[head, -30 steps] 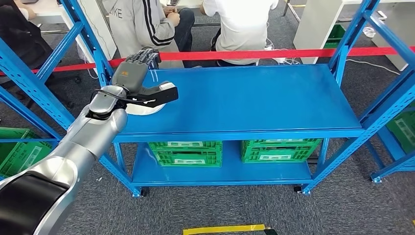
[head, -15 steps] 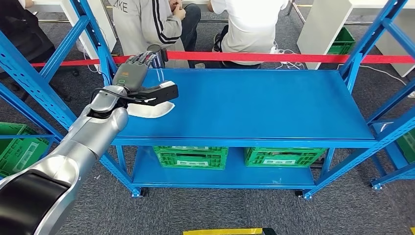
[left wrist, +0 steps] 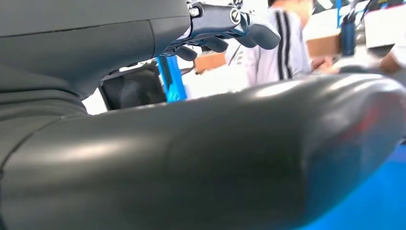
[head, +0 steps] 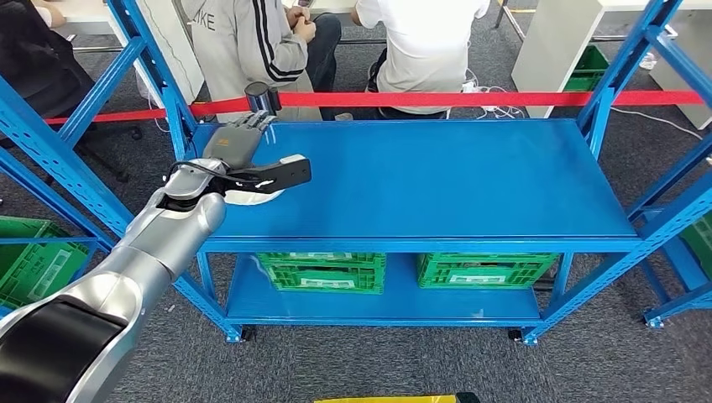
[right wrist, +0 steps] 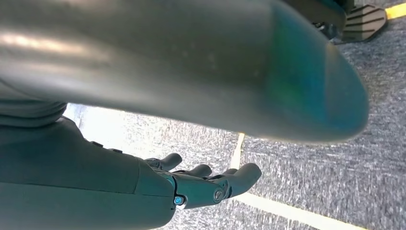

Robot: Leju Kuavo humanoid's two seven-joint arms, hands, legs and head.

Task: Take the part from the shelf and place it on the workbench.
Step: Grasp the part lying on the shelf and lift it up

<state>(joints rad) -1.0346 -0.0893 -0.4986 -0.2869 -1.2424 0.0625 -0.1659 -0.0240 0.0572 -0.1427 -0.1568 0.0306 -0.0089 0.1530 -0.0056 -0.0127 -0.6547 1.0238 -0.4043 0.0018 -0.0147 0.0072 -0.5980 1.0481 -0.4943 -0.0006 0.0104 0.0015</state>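
Overhead, in the head view, the left hand (head: 239, 151) reaches over the left end of the blue shelf (head: 437, 180), fingers spread toward twelve o'clock and thumb toward three o'clock, grasping nothing; a flat white part (head: 252, 196) lies on the shelf just under the hand, partly hidden by it; green crates (head: 323, 267) sit on the lower level; a red tape (head: 470, 98) runs behind the shelf, with seated people (head: 252, 38) beyond it. From the left wrist, the thumb looms large, fingers (left wrist: 230, 24) extended. From the right wrist, the right hand (right wrist: 191, 184) hangs over grey floor (right wrist: 364, 158), fingers loose and apart, empty.
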